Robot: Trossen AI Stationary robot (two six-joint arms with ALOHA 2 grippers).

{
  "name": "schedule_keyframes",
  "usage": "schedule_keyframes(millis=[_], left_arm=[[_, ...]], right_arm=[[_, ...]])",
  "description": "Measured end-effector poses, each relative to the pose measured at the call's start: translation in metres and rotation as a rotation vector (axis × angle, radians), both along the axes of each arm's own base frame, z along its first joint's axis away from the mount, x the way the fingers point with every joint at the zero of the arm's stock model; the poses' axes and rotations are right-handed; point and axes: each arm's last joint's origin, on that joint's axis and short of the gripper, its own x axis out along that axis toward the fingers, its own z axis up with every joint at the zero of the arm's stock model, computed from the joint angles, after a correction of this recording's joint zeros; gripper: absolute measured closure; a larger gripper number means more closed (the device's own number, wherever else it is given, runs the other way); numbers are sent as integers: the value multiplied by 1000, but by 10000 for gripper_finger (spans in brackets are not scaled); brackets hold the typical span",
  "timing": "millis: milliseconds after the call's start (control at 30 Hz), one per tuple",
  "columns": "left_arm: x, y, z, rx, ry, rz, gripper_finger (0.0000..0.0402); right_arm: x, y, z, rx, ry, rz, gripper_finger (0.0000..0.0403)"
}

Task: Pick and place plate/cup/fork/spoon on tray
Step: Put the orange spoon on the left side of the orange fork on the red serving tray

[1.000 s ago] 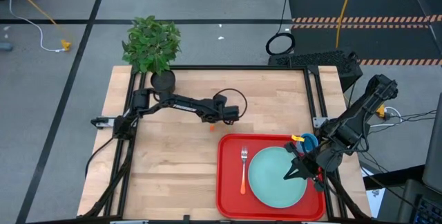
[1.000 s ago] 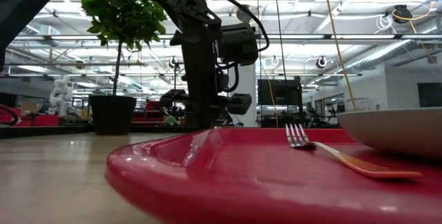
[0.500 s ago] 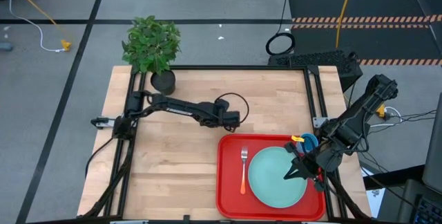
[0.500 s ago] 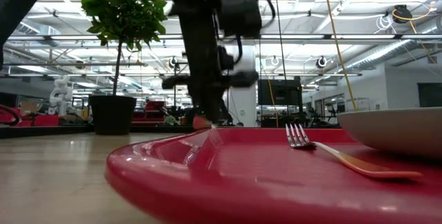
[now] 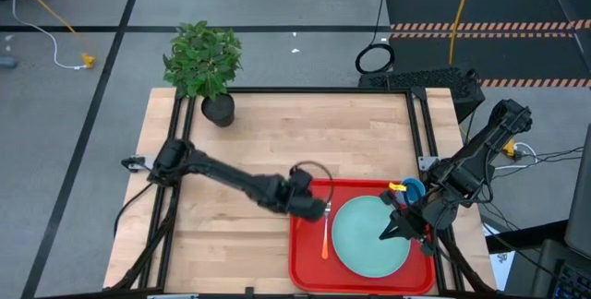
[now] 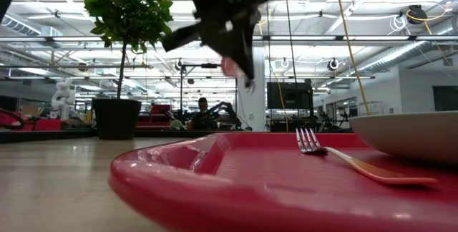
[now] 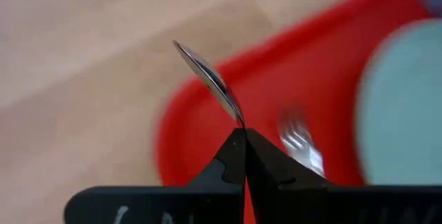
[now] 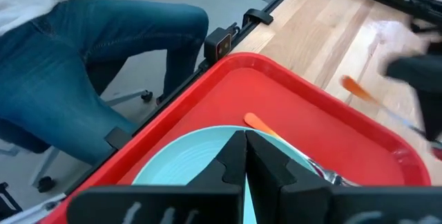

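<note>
Carrying the spoon [image 7: 210, 82] clamped in my left claw [image 5: 314, 209] above the tray's [image 5: 309, 271] nine-o'clock rim, beside the fork [image 5: 325, 230], I keep it raised to clear that rim while my right claw [image 5: 392, 228], closed and empty, waits over the plate [image 5: 365, 239].

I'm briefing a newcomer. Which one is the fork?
Find the red tray at the table's near right. The fork lies flat on it, left of the mint plate. It has tines, unlike the spoon held by the left gripper.
</note>
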Motion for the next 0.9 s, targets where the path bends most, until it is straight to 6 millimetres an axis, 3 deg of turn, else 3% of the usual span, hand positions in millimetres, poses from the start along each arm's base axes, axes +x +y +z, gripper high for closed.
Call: schedule_keyframes(millis=[167, 367, 600, 767, 900], left_arm=[[-8, -37, 1, -16, -42, -65, 399], [-10, -63, 7, -46, -146, -77, 399], [-10, -92, 18, 38, -277, -226, 399], [-18, -108, 19, 114, -285, -283, 399], [-22, -115, 19, 181, -262, -372, 399]], right_arm=[[0, 0, 0, -44, -30, 35, 403], [2, -2, 0, -78, -53, 44, 403], [16, -13, -3, -65, -125, -121, 401], [33, -18, -19, 28, -164, -93, 378], [49, -25, -27, 68, -196, -137, 337]])
